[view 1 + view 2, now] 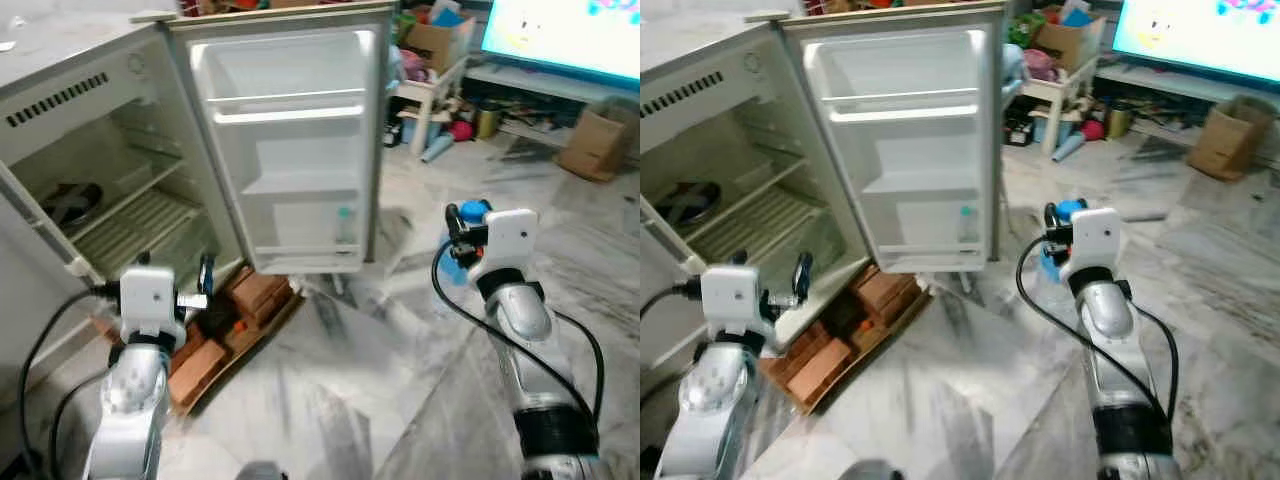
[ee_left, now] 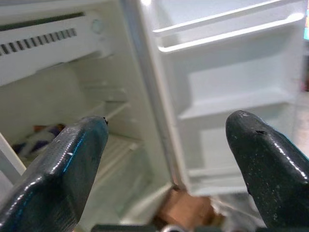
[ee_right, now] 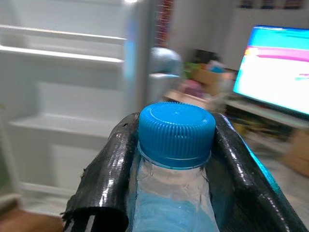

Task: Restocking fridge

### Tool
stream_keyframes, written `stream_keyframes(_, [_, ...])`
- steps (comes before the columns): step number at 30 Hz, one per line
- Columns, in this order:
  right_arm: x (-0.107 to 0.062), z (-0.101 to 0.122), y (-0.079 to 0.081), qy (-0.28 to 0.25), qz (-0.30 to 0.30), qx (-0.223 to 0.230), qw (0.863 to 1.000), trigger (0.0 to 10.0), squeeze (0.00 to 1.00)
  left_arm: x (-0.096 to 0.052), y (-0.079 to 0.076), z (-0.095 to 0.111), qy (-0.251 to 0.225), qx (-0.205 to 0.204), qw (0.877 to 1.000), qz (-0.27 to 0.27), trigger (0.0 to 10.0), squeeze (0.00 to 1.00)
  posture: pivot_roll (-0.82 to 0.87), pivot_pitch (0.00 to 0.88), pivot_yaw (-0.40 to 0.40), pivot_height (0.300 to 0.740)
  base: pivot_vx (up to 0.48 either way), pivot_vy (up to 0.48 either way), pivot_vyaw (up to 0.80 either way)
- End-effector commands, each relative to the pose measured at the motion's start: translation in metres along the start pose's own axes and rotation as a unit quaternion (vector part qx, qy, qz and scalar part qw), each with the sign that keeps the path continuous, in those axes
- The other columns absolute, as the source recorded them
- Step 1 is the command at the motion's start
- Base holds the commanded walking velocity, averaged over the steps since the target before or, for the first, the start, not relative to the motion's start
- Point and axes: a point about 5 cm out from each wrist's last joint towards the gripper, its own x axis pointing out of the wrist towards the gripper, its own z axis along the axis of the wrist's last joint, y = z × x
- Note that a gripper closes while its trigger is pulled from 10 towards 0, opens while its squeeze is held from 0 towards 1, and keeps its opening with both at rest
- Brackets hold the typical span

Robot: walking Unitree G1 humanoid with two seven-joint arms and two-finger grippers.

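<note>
fridge (image 1: pixel 70 130) upper left of frame, door (image 1: pixel 290 150) swung wide open. right gripper (image 3: pixel 176 159) clamped round neck of blue-cap water bottle (image 3: pixel 176 140), mid-right over marble floor (image 1: pixel 350 400). left gripper (image 2: pixel 164 159) spread open, nothing in it, lower left by fridge

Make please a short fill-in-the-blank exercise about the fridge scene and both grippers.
1. The right gripper is shut on a bottle with a ____ cap.
2. The fridge door stands ____.
3. The fingers of the left gripper are ____, holding nothing.
4. Under the fridge lie reddish ____.

Missing words: blue; open; open; bricks
</note>
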Motion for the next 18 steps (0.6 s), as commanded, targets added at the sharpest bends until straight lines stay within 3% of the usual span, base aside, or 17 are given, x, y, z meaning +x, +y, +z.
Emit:
stream_keyframes(1, [0.003,0.004,0.008,-0.006,0.029,0.006,1.0,10.0,0.0,0.002,0.002,-0.004,0.014,-0.003,1.0,0.002,10.0,0.0,0.12,0.0,0.038,0.74,0.0,0.251,0.0])
stream_keyframes(8, [0.001,0.009,0.02,0.0,0.1,0.032,0.994,10.0,0.0,0.001,-0.001,-0.004,0.01,-0.011,1.0,0.003,10.0,0.0,0.13,0.0,0.003,0.74,0.287,0.384,0.0])
stream_keyframes(13, [0.0,0.002,0.038,0.013,0.058,0.093,0.994,10.0,0.0,-0.005,0.001,-0.008,0.018,-0.012,1.0,0.017,10.0,0.0,0.14,0.005,-0.013,0.74,0.293,0.38,0.0])
stream_keyframes(18, [-0.003,0.002,0.054,0.008,0.046,0.105,0.993,10.0,0.0,-0.005,0.0,-0.007,0.016,-0.01,1.0,0.016,10.0,0.0,0.14,0.014,-0.013,0.74,0.29,0.382,0.0])
